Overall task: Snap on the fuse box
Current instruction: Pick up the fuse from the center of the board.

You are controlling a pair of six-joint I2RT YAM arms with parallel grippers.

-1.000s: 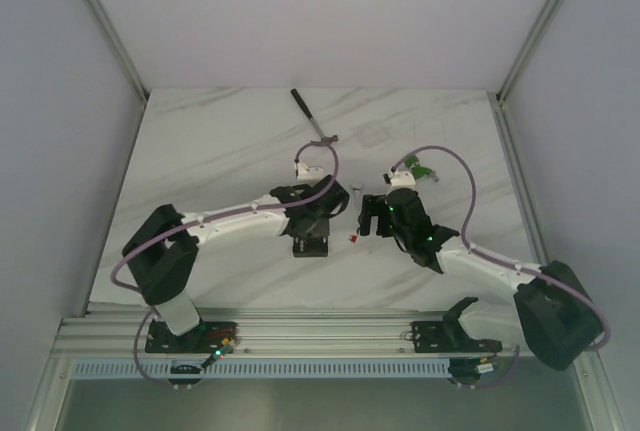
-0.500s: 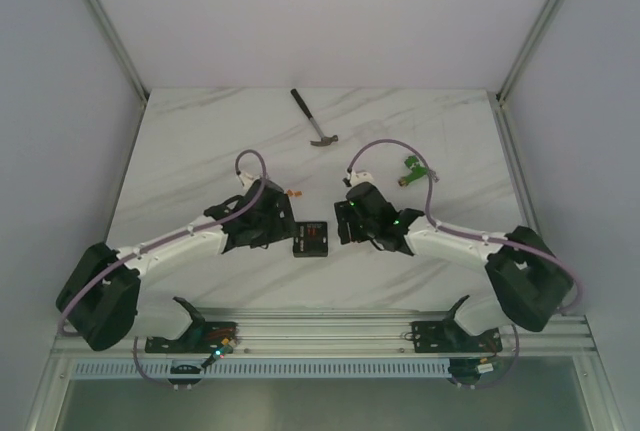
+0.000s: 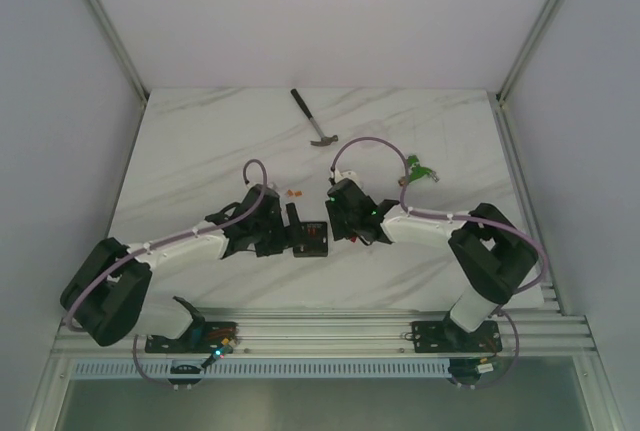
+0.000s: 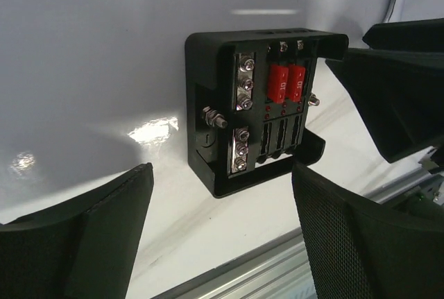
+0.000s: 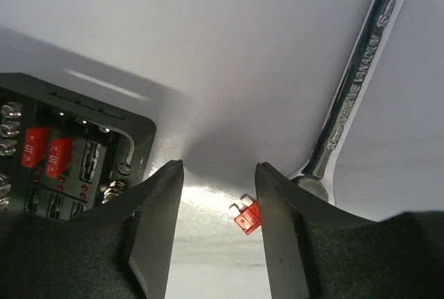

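Our left arm (image 3: 185, 244) and right arm (image 3: 420, 223) wear white shells between bulky black joints, a mauve cable (image 3: 252, 166) looping behind each tool. Left tool (image 4: 222, 171) and right tool (image 5: 218, 173) end in broad matte-black fingers (image 4: 354, 243), finely mesh-textured inside.

Bright even overhead light; glare patches on glossy table (image 4: 90, 56); soft shadow beside fuse box (image 4: 260, 115).

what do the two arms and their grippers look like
The left arm and right arm have white links between bulky black joints, each trailed by a looping purple cable. The left gripper and right gripper are black with broad wedge-shaped fingers.
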